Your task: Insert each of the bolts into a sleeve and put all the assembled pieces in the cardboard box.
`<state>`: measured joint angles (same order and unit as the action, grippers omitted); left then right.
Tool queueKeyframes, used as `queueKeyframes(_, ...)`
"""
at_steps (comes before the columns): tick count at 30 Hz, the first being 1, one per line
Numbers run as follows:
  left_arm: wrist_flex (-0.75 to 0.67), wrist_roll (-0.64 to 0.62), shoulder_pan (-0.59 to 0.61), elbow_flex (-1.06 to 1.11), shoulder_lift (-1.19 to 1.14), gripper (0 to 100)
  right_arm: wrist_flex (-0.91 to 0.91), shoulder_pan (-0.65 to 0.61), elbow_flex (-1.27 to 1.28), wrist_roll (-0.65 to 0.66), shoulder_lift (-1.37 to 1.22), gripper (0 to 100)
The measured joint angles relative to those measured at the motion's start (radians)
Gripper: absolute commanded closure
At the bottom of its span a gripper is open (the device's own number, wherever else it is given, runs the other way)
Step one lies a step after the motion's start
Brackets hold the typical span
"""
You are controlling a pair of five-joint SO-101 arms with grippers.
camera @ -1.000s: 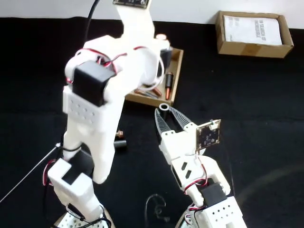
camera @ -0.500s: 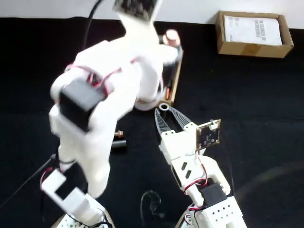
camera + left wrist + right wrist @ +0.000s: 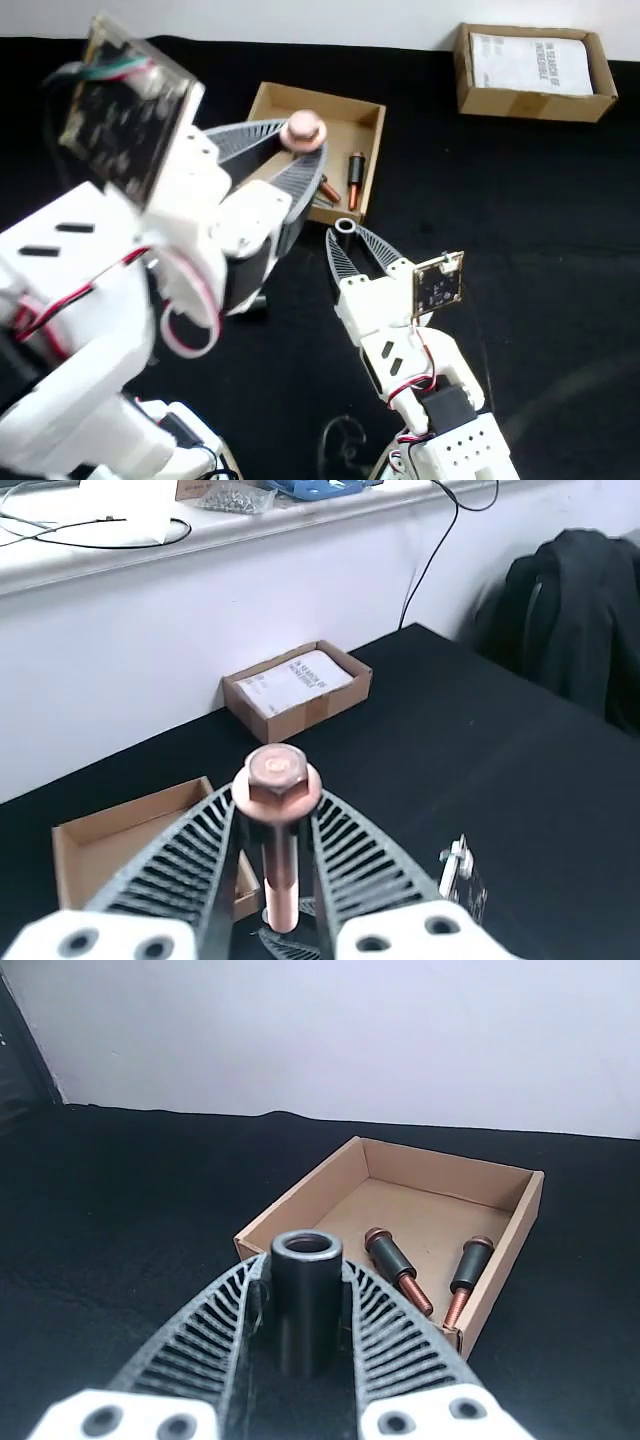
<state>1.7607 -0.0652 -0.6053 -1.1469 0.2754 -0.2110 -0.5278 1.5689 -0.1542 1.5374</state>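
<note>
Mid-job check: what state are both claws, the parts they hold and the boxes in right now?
left claw: shut on the bolt.
bolt: gripped just below its head, no sleeve on it.
right claw: shut on the sleeve.
sleeve: held on end, bore open, nothing in it.
cardboard box: open on top.
assembled pieces: two, lying in the cardboard box.
far cardboard box: open, printed sheet inside.

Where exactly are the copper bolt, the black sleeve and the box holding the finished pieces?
copper bolt [image 3: 279,850]: left wrist view, on its shank.
black sleeve [image 3: 308,1310]: right wrist view, on its side wall.
cardboard box [image 3: 420,1210]: right wrist view, on its bare floor.
</note>
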Motion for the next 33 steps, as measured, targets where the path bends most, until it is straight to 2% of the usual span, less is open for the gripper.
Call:
queueKeyframes(8, -0.002, 0.04, 0.0, 0.379, 0.212, 99, 0.0, 0.0, 0.041, 0.0, 0.002, 99.1)
queueKeyframes(12, -0.084, 0.04, 0.0, 0.545, 0.247, 99, 0.0, 0.0, 0.048, 0.0, 0.002, 99.1)
queueKeyframes(21, -0.324, 0.04, 0.0, 0.888, 0.259, 99, 0.0, 0.0, 0.048, 0.0, 0.002, 99.1)
queueKeyframes(33, -0.819, 0.04, 0.0, 1.347, 0.256, 99, 0.0, 0.0, 0.048, 0.0, 0.002, 99.1)
